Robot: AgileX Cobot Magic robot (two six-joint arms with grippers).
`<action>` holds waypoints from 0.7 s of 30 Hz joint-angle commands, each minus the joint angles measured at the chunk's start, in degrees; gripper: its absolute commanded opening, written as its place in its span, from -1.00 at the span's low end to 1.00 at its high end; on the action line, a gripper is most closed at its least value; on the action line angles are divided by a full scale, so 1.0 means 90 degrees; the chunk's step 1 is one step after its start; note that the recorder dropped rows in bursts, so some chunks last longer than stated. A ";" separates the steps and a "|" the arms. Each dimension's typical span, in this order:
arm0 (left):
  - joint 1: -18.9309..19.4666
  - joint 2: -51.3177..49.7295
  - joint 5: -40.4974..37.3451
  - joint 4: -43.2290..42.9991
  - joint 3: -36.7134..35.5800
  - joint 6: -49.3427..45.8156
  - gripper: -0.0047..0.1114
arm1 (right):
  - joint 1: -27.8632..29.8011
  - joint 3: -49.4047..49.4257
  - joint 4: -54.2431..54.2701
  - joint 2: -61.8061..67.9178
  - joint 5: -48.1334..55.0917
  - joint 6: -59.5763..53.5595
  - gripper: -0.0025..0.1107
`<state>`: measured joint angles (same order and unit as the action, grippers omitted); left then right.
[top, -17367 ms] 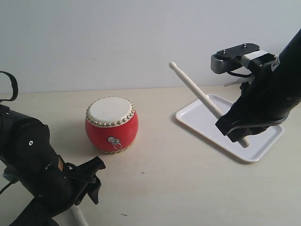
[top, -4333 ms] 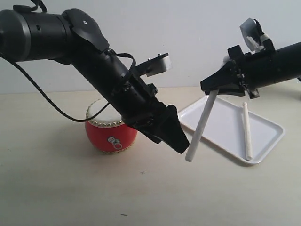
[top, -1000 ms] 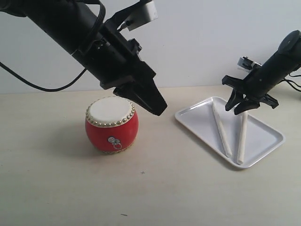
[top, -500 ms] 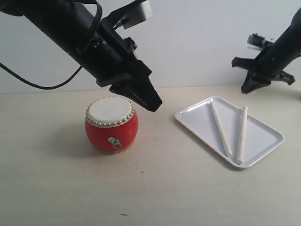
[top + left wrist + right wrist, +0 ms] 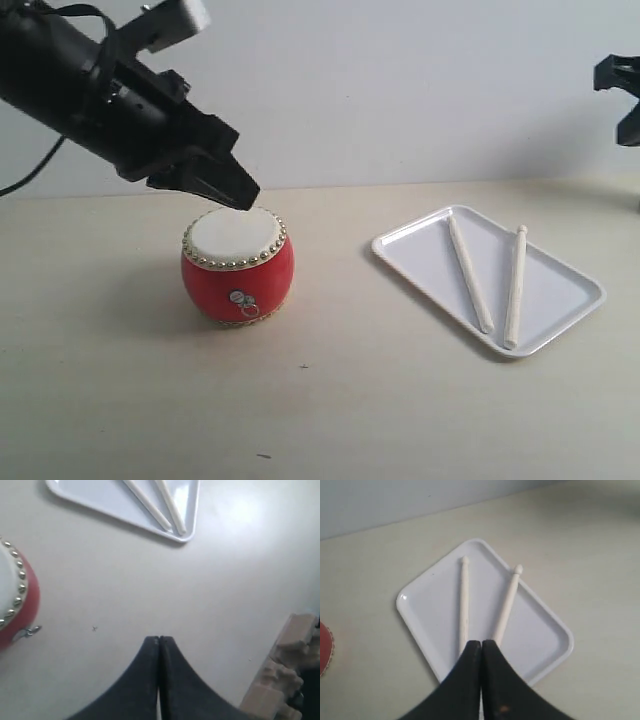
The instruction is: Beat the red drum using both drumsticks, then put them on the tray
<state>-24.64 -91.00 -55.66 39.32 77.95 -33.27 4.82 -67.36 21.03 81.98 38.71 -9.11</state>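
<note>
The red drum [image 5: 238, 267] stands on the table at centre left, its edge also showing in the left wrist view [image 5: 15, 605]. Both drumsticks [image 5: 470, 273] [image 5: 515, 285] lie side by side in the white tray [image 5: 418, 262], seen again from the right wrist [image 5: 464, 600] [image 5: 507, 602] [image 5: 420, 615] and from the left wrist [image 5: 147, 504] [image 5: 172, 505] [image 5: 100, 497]. My left gripper [image 5: 240, 195] hangs shut and empty high above the table. My right gripper [image 5: 481, 642] is shut and empty, high over the tray; only part of it [image 5: 625, 95] shows at the exterior view's right edge.
A pale wooden block structure [image 5: 280, 680] stands at the table's side in the left wrist view. A plain wall rises behind the table.
My left arm has risen from in front of the drum. My right arm has risen and withdrawn toward the right edge. Drumsticks lie still in the tray.
</note>
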 commanded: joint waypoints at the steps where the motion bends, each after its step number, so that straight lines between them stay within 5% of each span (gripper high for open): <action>1: 0.0008 0.1239 0.1648 0.0235 -0.1265 0.0055 -0.92 | -0.0015 0.1710 0.0019 -0.1778 -0.0806 -0.0152 -0.96; 6: 0.0008 0.3117 0.3189 0.0395 -0.2944 0.0055 -0.92 | -0.0015 0.3146 -0.0050 -0.3817 -0.1217 -0.0197 -0.96; 13: 0.0008 0.5892 0.3641 0.0356 -0.4923 0.0117 -0.92 | -0.0015 0.4047 -0.0011 -0.5792 -0.1068 -0.0197 -0.96; 16: 0.0008 0.7770 0.3126 -0.0315 -0.5564 0.0796 -0.92 | -0.0015 0.4398 0.0290 -0.6688 -0.0730 -0.0212 -0.96; 21: 0.0020 1.0111 0.0727 -0.3213 -0.5399 0.4073 -0.92 | -0.0015 0.4659 0.1454 -0.7581 0.0041 -0.1086 -0.96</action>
<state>-24.64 -4.30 -41.77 18.48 28.62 -6.83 4.82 -25.75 31.26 16.11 37.29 -15.67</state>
